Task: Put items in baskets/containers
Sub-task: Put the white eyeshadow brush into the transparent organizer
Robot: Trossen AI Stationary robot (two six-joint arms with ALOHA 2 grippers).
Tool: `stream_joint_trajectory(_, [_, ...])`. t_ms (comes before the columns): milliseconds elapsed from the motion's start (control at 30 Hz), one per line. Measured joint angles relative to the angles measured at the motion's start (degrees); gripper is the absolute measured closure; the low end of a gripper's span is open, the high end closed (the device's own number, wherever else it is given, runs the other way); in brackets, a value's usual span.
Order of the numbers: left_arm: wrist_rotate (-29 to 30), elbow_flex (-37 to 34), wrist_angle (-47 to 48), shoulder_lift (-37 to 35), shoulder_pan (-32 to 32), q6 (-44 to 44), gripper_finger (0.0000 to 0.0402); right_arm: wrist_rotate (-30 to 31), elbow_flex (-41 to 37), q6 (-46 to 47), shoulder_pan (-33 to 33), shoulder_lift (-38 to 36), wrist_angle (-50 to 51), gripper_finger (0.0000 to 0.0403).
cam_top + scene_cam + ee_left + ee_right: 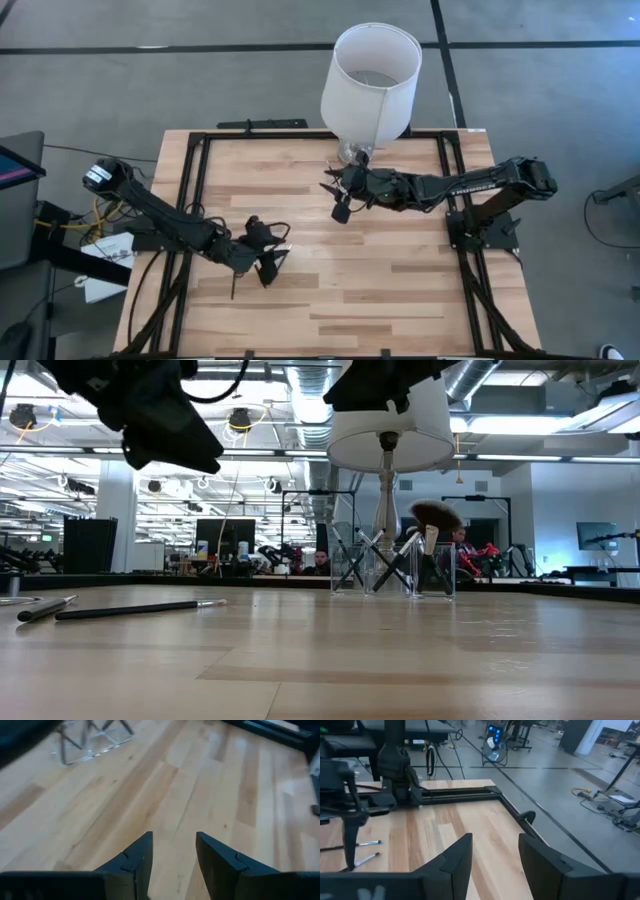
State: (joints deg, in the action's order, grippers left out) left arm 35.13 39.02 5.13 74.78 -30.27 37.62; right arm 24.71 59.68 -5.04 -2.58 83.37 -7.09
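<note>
- Low view shows two slim makeup brushes (140,608) lying flat on the table (320,670), far off to one side. One long brush has a tiny tip. A shorter one (45,608) lies just beside it.
- More brushes stand in the clear tray (392,572) near the middle. One has a big fluffy head (435,515). They lean against each other inside it.
- The tray stands just in front of the white lamp (370,75), at the far edge of the table.
- I think the brushes are light, thin and stiff. They may roll or slip. The best place to grab one looks like the middle of the handle, not the soft tip.
- I think the clear tray is light too and could slide or tip if bumped.
- The left gripper (268,262) hangs over the near left part of the table. Its jaws are apart and hold nothing. The two loose brushes lie close to it.
- The right gripper (343,190) is up by the tray and lamp. Its jaws are apart and empty too.
- I see no words or labels that I can read.
</note>
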Motion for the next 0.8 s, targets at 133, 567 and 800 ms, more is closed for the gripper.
stream_joint_trajectory(133, [4.05, 0.00, 0.47, 1.98, -2.49, 3.96, 0.0255, -3.59, 0.00, 0.04, 1.71, 0.00, -1.43, 0.0252])
stream_joint_trajectory(567, [7.69, -0.60, -1.59, 19.03, -4.53, 17.44, 0.0255, -10.99, -0.06, 0.36, 2.62, 2.31, 1.42, 0.0272])
stream_joint_trajectory(800, [9.71, -0.56, -3.73, 25.06, -5.66, 21.68, 0.0255, -11.74, -0.01, 3.94, 2.24, 3.58, 5.52, 0.0276])
